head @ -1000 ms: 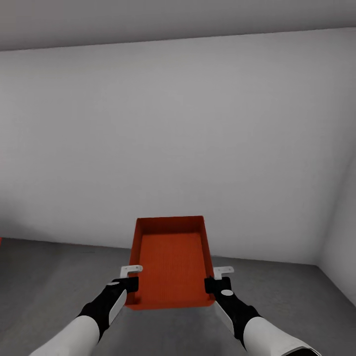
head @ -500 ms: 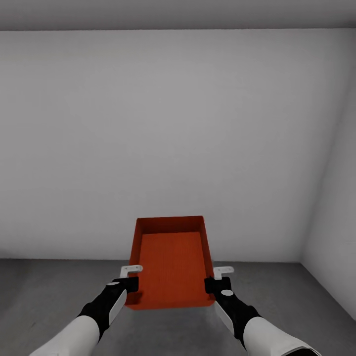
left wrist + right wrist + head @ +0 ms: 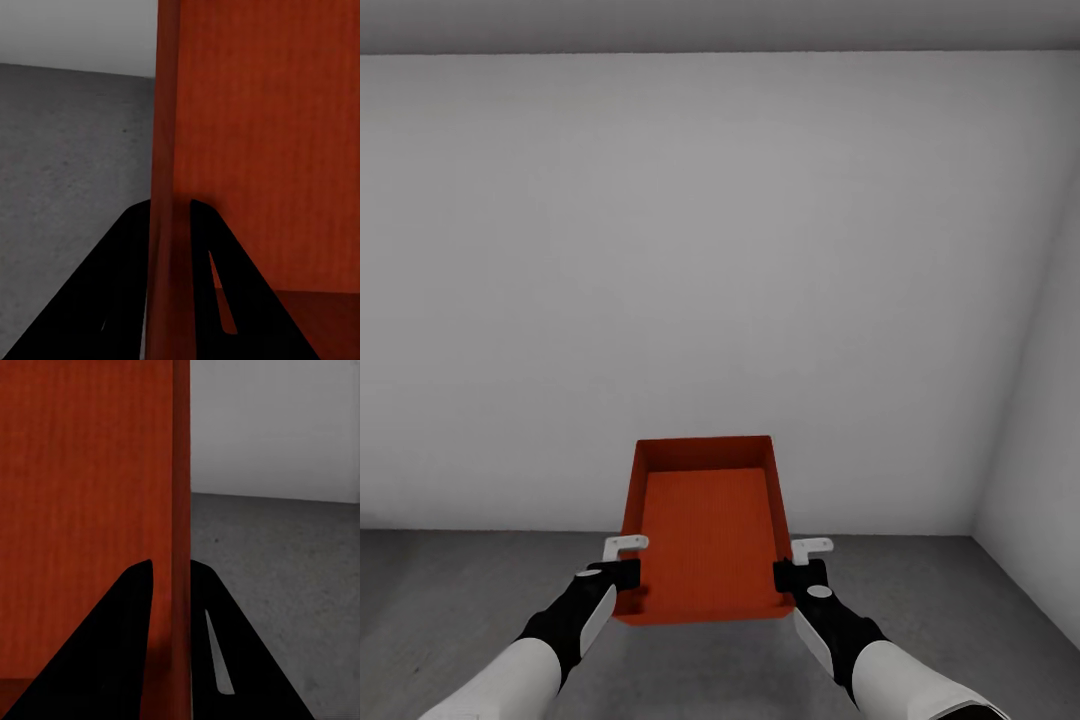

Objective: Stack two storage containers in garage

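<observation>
Your left gripper [image 3: 625, 572] and right gripper [image 3: 790, 575] each pinch a side wall of the storage container [image 3: 705, 530], held above the concrete floor [image 3: 440, 590] facing the grey wall [image 3: 700, 250]. Wrist views show fingers [image 3: 217, 277] straddling each wall.

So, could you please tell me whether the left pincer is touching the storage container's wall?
Touching. In the left wrist view the left pincer has a dark finger on each side of the storage container wall, the outer one against it.
</observation>
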{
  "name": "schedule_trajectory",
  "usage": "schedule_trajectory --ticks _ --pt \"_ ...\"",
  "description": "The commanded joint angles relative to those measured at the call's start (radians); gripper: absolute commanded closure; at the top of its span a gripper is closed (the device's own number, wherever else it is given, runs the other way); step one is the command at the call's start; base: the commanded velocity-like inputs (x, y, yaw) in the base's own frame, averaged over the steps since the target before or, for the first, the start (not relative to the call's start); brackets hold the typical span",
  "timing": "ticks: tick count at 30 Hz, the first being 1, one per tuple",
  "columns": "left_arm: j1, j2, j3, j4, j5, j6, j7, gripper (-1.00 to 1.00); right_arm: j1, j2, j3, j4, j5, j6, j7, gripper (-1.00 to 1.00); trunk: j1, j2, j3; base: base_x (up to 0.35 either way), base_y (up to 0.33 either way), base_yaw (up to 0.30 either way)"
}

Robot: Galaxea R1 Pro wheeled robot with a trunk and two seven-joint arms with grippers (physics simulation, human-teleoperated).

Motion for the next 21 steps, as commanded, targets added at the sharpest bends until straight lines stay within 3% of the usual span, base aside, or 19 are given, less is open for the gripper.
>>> schedule_trajectory --ticks 1,21 --pt "0.001 0.029 0.000 0.000 -0.009 0.008 0.014 1.00 -0.002 -0.001 -0.028 -0.008 0.004 -0.006 -0.008 1.00 0.000 -0.001 -0.001 0.002 0.000 0.000" --pt "0.001 0.029 0.000 -0.002 -0.009 0.008 0.014 1.00 -0.002 -0.001 -0.028 -0.008 0.004 -0.001 -0.010 1.00 0.000 -0.001 -0.013 0.000 0.000 0.000"
